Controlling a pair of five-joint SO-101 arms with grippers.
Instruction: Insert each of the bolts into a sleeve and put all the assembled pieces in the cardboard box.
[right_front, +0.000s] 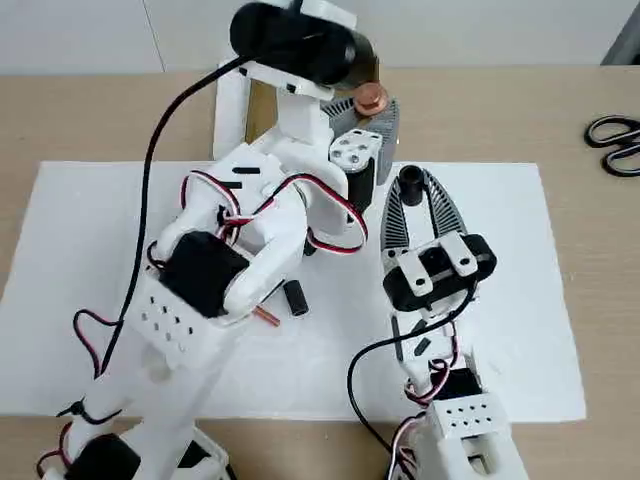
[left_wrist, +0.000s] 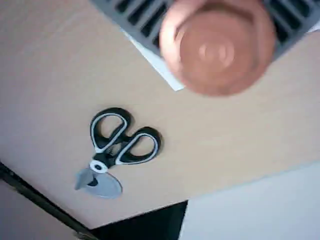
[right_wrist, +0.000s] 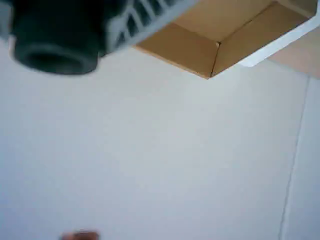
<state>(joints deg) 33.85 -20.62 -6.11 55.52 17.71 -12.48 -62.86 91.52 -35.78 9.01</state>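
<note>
Your left jaws are clamped on a copper bolt (left_wrist: 217, 47). Its head faces back toward the wrist, so the shank is hidden behind it. Your right jaws grip a black sleeve (right_front: 410, 180) at their very tips, with one open end of the bore showing in the right wrist view. The two pieces are near but apart: the bolt sits just past the right jaws' tips and a little to their left.

The step in hand looks to be mating them. Fix the right jaws in place as the anchor and bring only the bolt across. Line the shank up with the bore before you push, and judge sideways error from the high view. Feed slowly, because a tip-held sleeve will likely twist or slide if the bolt catches on its rim. Loosen neither grip until the bolt is seated.

The cardboard box (right_wrist: 225, 35) lies just ahead of the right jaws and beside the left ones, so the drop-off afterwards is short. A second sleeve (right_front: 295, 297) and a second bolt (right_front: 266, 315) wait on the white mat (right_front: 520, 300), well behind both sets of jaws.
</note>
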